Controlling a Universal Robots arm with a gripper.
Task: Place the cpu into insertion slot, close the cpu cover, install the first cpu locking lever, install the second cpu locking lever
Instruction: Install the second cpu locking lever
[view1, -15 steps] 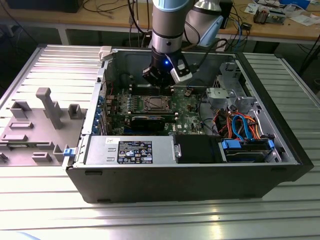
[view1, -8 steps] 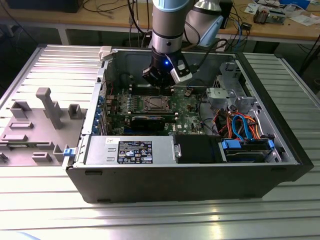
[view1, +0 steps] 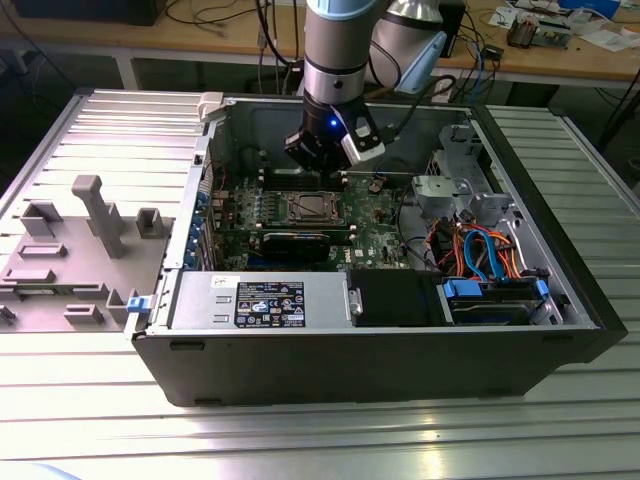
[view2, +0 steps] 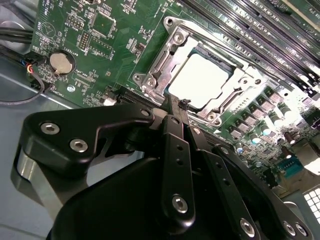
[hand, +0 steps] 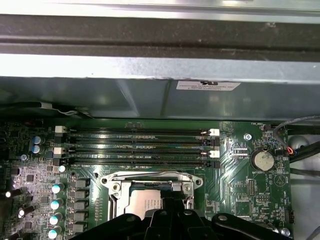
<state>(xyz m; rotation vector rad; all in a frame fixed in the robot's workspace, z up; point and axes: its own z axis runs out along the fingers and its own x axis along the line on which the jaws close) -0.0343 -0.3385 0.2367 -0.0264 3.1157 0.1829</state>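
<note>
The cpu (view2: 200, 80), a square chip with a bright silver top, lies flat in the insertion slot (view2: 220, 56) on the green motherboard. The silver cpu cover (view2: 150, 75) lies down around it as a frame. In the exterior view the socket with the cpu (view1: 311, 208) sits mid-board inside the open computer case. My gripper (view2: 176, 102) hangs just above the socket's edge with its black fingers together and nothing between them. It is also seen from outside as the gripper (view1: 318, 162) over the board's far part, and its fingers (hand: 170, 200) cover part of the memory slots. I cannot tell how the locking levers stand.
Long black memory slots (hand: 137, 147) run beside the socket, and a coin battery (hand: 262, 160) sits on the board. The case wall (hand: 150, 75) rises close behind. A power supply (view1: 260, 300) and a drive bay with coloured cables (view1: 490, 260) fill the case's near side. Grey fixtures (view1: 95, 215) stand at the exterior view's left.
</note>
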